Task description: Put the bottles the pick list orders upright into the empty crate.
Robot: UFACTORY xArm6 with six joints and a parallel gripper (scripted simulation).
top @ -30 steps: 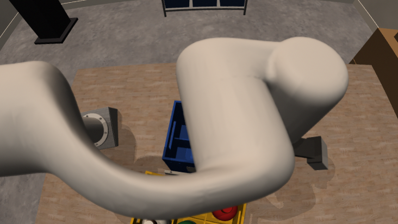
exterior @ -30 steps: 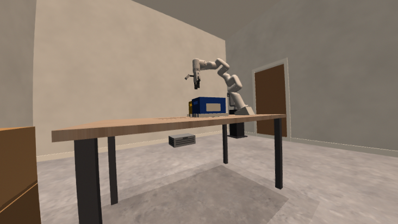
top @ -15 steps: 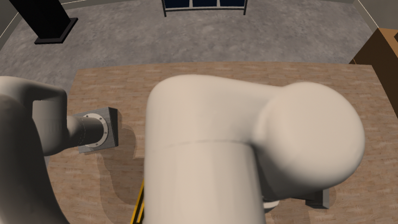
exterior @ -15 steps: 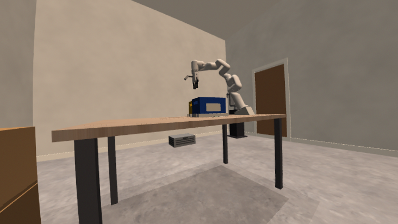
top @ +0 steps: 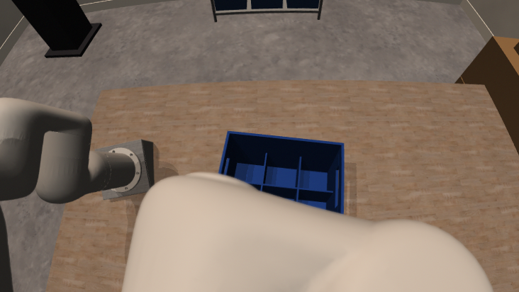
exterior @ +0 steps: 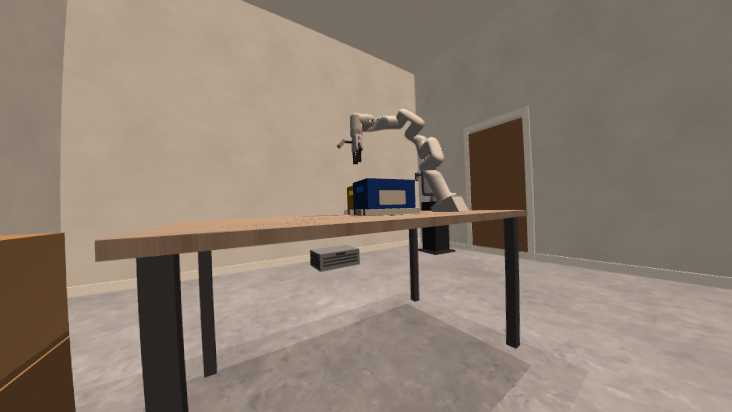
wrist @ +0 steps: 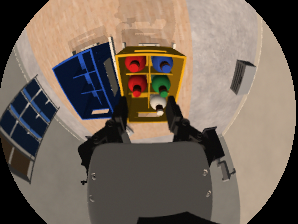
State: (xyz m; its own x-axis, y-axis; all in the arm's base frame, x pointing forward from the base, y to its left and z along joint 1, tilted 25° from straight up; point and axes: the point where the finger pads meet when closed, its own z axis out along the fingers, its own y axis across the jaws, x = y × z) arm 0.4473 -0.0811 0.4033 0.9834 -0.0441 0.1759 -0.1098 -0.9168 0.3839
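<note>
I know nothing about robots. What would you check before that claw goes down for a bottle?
1. Claw open, holding nothing: ok.
2. Claw above the yellow crate: ok.
3. Bottles upright, caps facing up, two red, blue, green, white: ok.
4. Blue crate empty: ok for the cells in view; the arm hides some.
5. Which colors the pick list orders: cannot tell, it is not readable in these views.

The pale arm (top: 290, 239) covers the near edge of the blue crate (top: 286, 140) on the wooden table (top: 399, 119).
</note>
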